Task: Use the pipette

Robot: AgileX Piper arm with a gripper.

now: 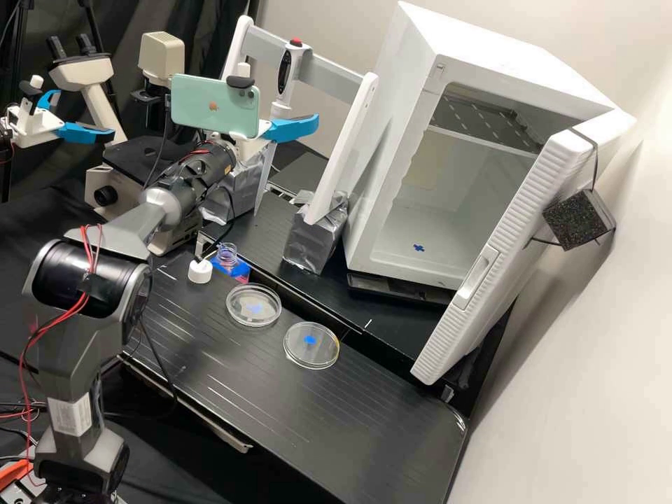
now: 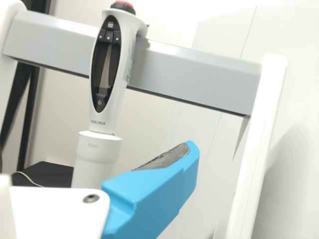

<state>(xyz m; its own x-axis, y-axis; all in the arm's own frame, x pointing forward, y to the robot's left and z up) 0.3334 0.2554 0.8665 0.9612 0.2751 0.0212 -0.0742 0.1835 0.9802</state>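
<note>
Tool [image 1: 288, 112] open, empty, near the pipette [image 2: 113, 74], which stands nearly upright at the rack [image 2: 199, 74]. Risk: off-centre approach could let one finger [image 2: 149, 191] strike the pipette and dislodge it.

Black bench [image 1: 350, 420] with two dishes [image 1: 310, 353], white cap [image 1: 199, 271], bottle [image 1: 226, 257], silvery blocks [image 1: 313, 239], white cabinet [image 1: 395, 119]
</note>
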